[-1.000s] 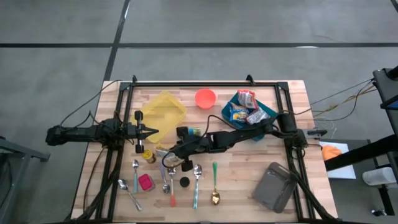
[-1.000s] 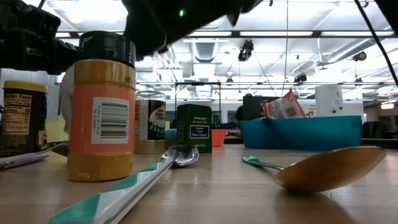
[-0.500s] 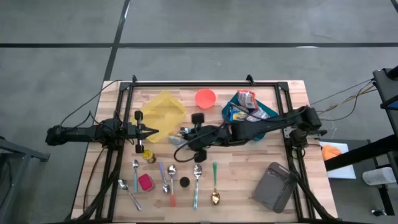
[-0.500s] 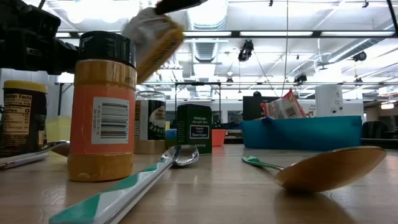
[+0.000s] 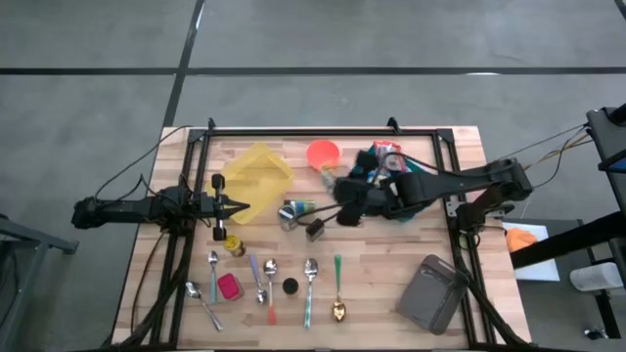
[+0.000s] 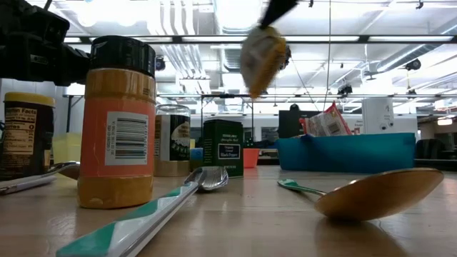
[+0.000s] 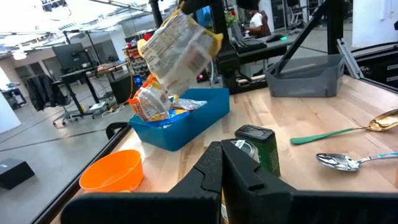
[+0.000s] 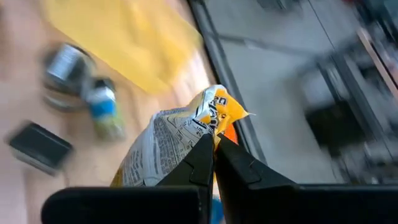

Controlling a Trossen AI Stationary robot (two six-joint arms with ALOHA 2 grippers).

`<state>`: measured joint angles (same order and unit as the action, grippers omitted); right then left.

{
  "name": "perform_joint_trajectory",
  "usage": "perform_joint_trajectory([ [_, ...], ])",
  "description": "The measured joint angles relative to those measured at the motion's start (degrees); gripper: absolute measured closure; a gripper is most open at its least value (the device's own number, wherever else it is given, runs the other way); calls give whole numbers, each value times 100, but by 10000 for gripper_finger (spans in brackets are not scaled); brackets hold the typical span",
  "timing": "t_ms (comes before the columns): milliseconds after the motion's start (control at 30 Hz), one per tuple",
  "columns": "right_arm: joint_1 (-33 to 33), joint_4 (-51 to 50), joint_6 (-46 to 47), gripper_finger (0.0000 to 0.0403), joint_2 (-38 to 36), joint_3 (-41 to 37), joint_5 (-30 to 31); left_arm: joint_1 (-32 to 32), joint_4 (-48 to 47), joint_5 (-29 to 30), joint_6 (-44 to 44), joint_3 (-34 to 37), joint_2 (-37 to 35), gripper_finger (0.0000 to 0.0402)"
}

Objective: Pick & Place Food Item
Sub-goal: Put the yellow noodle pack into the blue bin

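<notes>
One snack bag [image 8: 180, 146] hangs pinched in the right pincer [image 8: 213, 151] above the bench [image 5: 381, 284]; the left pincer [image 7: 222, 163] waits closed, empty.

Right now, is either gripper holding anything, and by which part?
The right gripper pinches the snack bag by its crimped orange top edge, hanging above the table. The left gripper is shut on nothing.

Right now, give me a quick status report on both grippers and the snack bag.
Right gripper shut on snack bag, carrying it in the air near the blue bin. Left gripper shut, parked at left. Nothing blocking the bin.
</notes>
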<state>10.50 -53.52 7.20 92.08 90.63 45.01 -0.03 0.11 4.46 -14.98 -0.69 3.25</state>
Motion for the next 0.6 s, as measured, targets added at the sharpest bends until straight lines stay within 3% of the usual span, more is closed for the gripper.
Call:
perform_joint_trajectory([
  [200,-2,-1915,1947,394,-256,-4,867,0,1,1,0,0,-2,401],
  [367,-5,-3509,4035,394,-290,-87,1163,0,1,1,0,0,-2,401],
  [433,-9,-3653,4582,394,-297,-251,1228,0,1,1,0,0,0,401],
  [600,-162,-3647,4912,394,-557,-882,1346,0,1,0,0,0,0,401],
])
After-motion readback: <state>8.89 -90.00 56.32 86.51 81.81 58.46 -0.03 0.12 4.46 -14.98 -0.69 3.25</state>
